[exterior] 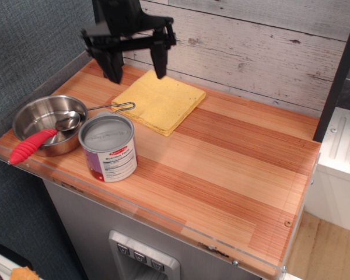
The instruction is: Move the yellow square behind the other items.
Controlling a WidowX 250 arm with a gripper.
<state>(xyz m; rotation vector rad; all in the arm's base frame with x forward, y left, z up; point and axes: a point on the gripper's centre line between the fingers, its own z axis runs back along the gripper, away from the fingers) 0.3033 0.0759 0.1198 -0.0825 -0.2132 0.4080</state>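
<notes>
Steel saucepan [44,121] holding a red-handled spoon [34,145] sits by the tin can [108,147] near the front-left edge of the wooden surface [233,169], the yellow square [160,101] lying flat behind them toward the back edge, beneath the empty, wide-spread gripper [135,71].

The black two-fingered robot gripper [135,72] hangs above the tabletop's back-left corner, pointing straight down, its fingers [159,60] spread wide apart and empty.
</notes>
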